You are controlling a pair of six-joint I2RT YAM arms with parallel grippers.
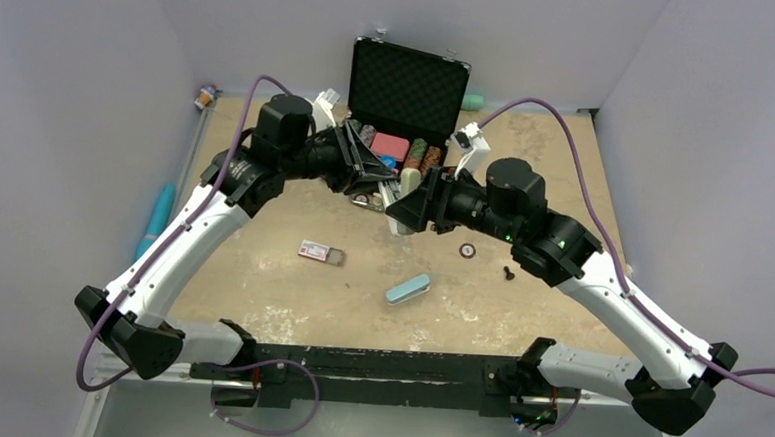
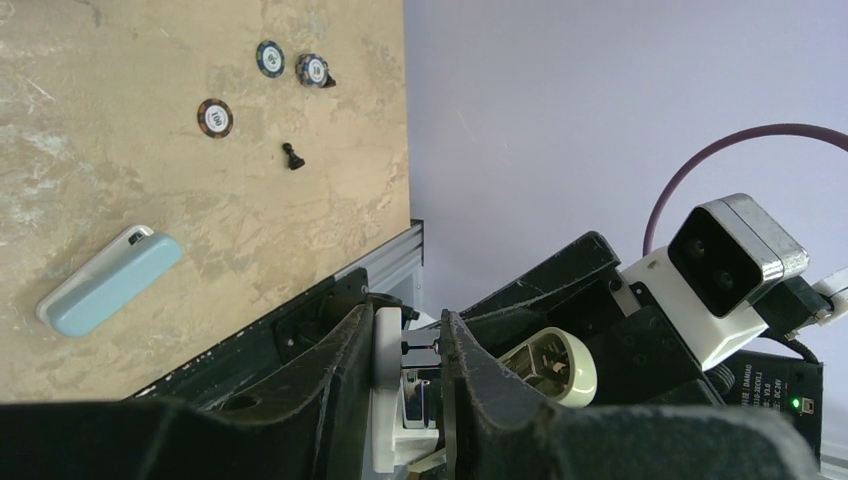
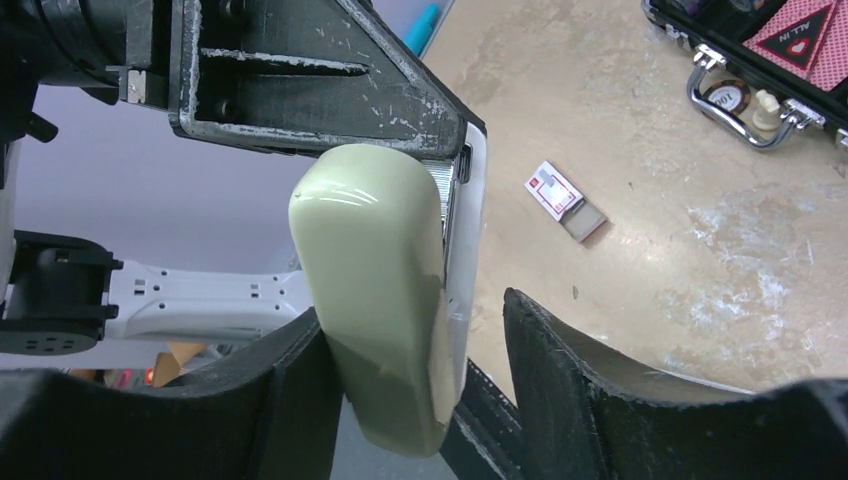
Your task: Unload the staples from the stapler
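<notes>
**A:** What is the left gripper (image 2: 408,340) doing?

**B:** I see it clamped tight on the white underside of the stapler (image 3: 375,270), which is held off the table (image 3: 650,150).

**A:** And the right gripper (image 3: 415,320)?

**B:** Its fingers stand apart around the pale green body. One finger touches the body, and the other shows a gap.

**A:** Where are the staples (image 3: 447,190)?

**B:** I make out a ribbed silvery strip inside the stapler, between the green body and the white base, right at the left gripper's tip. Beyond my right fingers, a small red-labelled box (image 3: 565,200) lies on the table.
</notes>
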